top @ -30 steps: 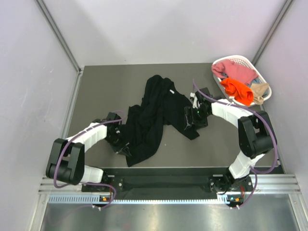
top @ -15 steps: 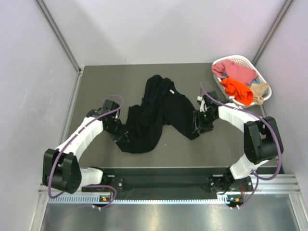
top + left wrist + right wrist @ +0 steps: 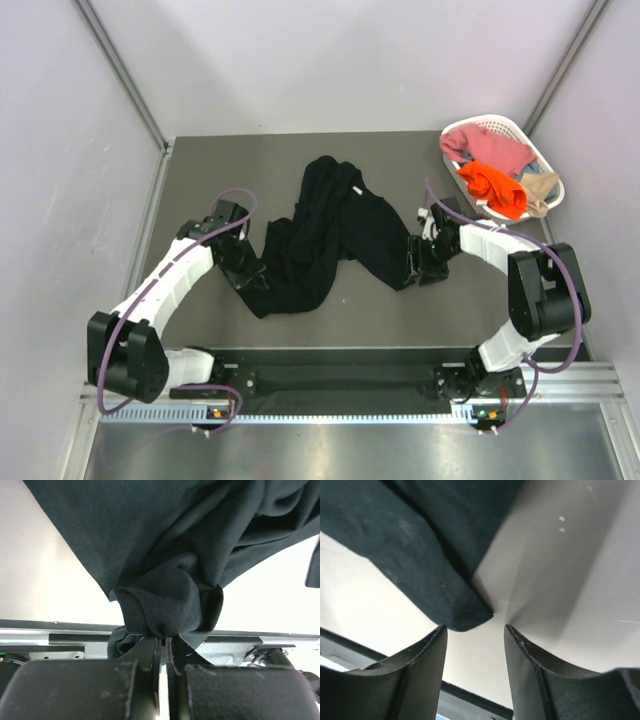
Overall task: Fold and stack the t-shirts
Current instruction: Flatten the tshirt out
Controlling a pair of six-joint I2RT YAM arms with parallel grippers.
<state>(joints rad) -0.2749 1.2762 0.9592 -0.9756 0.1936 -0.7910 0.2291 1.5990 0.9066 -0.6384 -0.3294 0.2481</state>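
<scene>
Since a second ago the left arm's elbow has swung outward. The left fingers [image 3: 146, 655] now sit farther from the near edge, clamped shut on a bunched fold of the black shirt [image 3: 320, 230], and the shirt's near end has drawn up with them. The right fingers [image 3: 427, 652] have slid rightward off the cloth and stand apart, empty, with the shirt's right corner just ahead of them. The shirt lies crumpled mid-counter [image 3: 200, 170]. Its long axis runs far to near, leaning left at the near end, with a lobe reaching right. A pink shirt [image 3: 492, 148], an orange shirt [image 3: 492, 188] and a beige shirt [image 3: 541, 190] lie in the basket [image 3: 490, 119] at far right.
</scene>
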